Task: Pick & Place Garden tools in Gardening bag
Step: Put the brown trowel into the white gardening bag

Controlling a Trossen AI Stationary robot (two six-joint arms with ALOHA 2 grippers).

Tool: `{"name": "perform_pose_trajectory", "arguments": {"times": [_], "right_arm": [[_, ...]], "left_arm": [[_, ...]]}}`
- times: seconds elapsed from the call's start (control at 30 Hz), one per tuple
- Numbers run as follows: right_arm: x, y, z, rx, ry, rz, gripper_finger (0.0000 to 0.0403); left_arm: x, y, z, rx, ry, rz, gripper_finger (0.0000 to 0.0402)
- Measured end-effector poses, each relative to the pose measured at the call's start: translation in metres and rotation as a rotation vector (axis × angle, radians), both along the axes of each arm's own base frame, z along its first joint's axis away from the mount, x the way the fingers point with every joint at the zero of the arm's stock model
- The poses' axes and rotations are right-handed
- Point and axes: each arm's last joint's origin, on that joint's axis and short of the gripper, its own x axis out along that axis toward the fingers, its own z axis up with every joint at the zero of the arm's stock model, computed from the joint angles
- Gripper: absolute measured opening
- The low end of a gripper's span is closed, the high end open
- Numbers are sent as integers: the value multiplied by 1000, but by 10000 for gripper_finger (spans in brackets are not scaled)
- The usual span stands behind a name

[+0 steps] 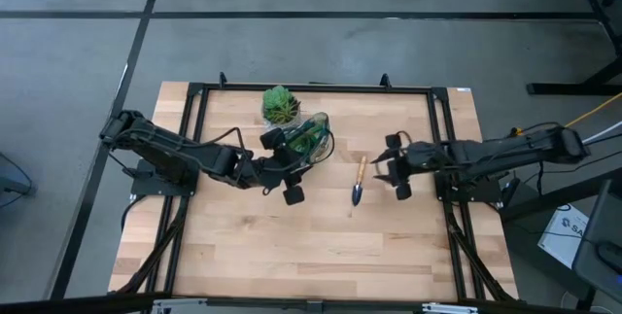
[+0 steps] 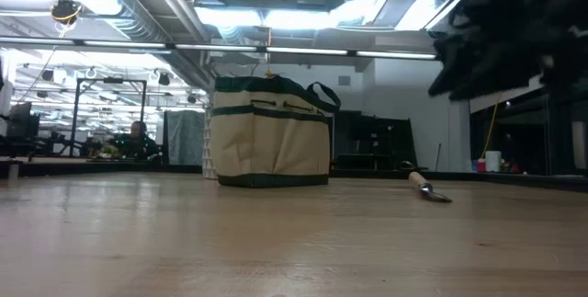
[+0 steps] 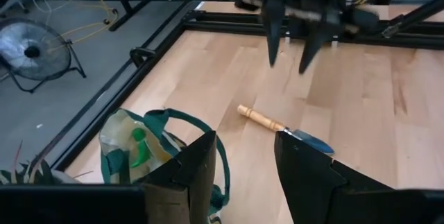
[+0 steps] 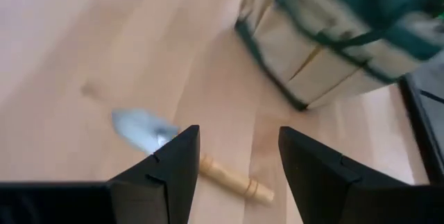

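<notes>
The beige gardening bag (image 1: 311, 141) with green trim stands upright on its base on the table, next to the potted plant. A green spray bottle (image 3: 142, 148) shows inside it. The wooden-handled trowel (image 1: 359, 183) lies flat on the table right of the bag, handle toward the far edge. It also shows in the right wrist view (image 4: 222, 172). My left gripper (image 1: 284, 166) is open and empty, above the table beside the bag's near side. My right gripper (image 1: 397, 167) is open and empty, just right of the trowel. Shears and rake do not show.
A green plant in a white pot (image 1: 281, 106) stands at the far edge behind the bag. A black frame (image 1: 439, 120) runs around the tabletop. Bare wood lies across the near half of the table (image 1: 311, 246).
</notes>
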Motion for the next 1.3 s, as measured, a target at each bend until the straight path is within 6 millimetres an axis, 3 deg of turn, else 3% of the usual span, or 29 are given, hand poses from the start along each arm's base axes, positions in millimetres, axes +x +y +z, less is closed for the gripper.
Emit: {"name": "perform_pose_trajectory", "arguments": {"times": [0.17,0.43,0.83,1.13,1.3], "right_arm": [[16,1,-23,-130,134,98,201],[37,0,-45,-310,188,131,201],[50,-1,-69,-309,255,133,201],[52,-14,-83,-191,307,170,201],[60,-17,-80,-117,334,185,201]], "left_arm": [[0,0,0,-13,-7,7,143],[0,-1,0,-15,-8,6,143],[0,-1,0,-15,-5,5,143],[2,-1,-8,-44,23,14,143],[4,-2,-13,-46,48,8,143]]}}
